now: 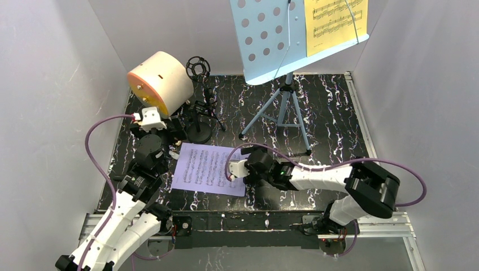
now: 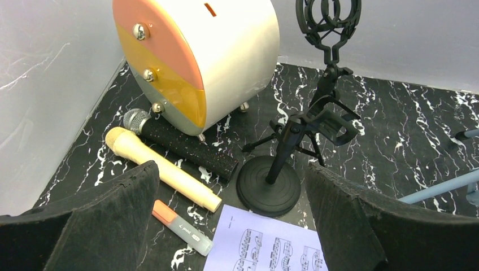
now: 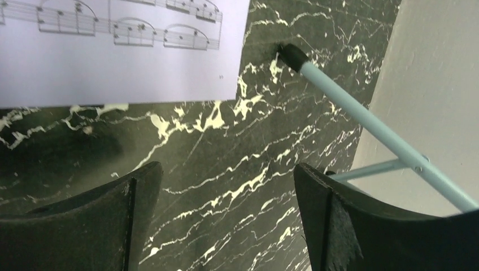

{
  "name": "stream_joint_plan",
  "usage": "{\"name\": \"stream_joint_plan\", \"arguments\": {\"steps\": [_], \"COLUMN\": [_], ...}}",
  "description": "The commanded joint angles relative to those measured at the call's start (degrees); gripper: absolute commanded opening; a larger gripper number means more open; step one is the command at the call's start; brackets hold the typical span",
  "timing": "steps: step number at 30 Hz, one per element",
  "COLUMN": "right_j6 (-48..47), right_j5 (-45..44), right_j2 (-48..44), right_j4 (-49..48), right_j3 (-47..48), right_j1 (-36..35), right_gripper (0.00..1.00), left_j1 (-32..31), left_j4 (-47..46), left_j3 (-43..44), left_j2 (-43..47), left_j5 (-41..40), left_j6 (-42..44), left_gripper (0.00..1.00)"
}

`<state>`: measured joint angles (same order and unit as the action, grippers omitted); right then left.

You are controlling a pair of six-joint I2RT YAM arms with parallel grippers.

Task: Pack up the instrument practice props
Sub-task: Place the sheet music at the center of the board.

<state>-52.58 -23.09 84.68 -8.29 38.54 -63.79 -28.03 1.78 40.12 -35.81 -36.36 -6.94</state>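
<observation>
A lavender score sheet (image 1: 209, 168) lies flat on the black marbled mat. My right gripper (image 1: 233, 169) hovers open at its right edge with nothing between the fingers; in the right wrist view that gripper (image 3: 226, 169) is over bare mat, the sheet (image 3: 113, 56) just ahead. The blue perforated music rack (image 1: 271, 39) stands at the back on its tripod, holding a yellow score sheet (image 1: 334, 22). My left gripper (image 2: 231, 169) is open, facing a silver-headed microphone (image 2: 181, 141), a cream microphone (image 2: 164, 169) and a round-base mic pole (image 2: 268, 183) with a tripod pole (image 2: 327, 34) behind it.
A big cream cylinder with an orange face (image 1: 159, 82) sits at the back left, just behind the microphones. An orange-capped highlighter (image 2: 181, 226) lies by the left finger. A blue rack leg (image 3: 367, 118) runs close to the right gripper. White walls enclose the mat on three sides.
</observation>
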Motion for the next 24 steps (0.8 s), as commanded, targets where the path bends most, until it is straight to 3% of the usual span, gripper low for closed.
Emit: {"name": "stream_joint_plan", "arguments": {"steps": [1, 8, 12, 17, 24], "right_j6": [3.2, 30.7, 43.7, 51.8, 60.3], "right_j5": [-2.4, 3.4, 1.8, 8.3, 19.3], "right_j2": [-5.1, -10.3, -10.7, -13.3, -21.8], "right_j4": [1.1, 2.9, 6.9, 9.8, 0.1], "right_j3": [-1.5, 4.9, 8.8, 11.7, 7.2], "right_j1": [2.6, 7.8, 11.0, 19.2, 30.8], "right_gripper": [0.95, 0.99, 0.99, 0.99, 0.99], "left_j1": [0.5, 0.8, 0.8, 0.8, 0.8], "left_j4": [1.0, 1.1, 1.0, 0.8, 0.9], "left_j3": [0.7, 0.8, 0.7, 0.7, 0.8], "left_j2": [-1.0, -2.3, -2.7, -3.0, -4.0], "left_j5": [-0.3, 2.3, 4.8, 8.2, 11.4], "left_j6": [-1.8, -2.8, -2.9, -2.7, -2.9], "left_gripper": [0.98, 0.98, 0.98, 0.98, 0.98]}}
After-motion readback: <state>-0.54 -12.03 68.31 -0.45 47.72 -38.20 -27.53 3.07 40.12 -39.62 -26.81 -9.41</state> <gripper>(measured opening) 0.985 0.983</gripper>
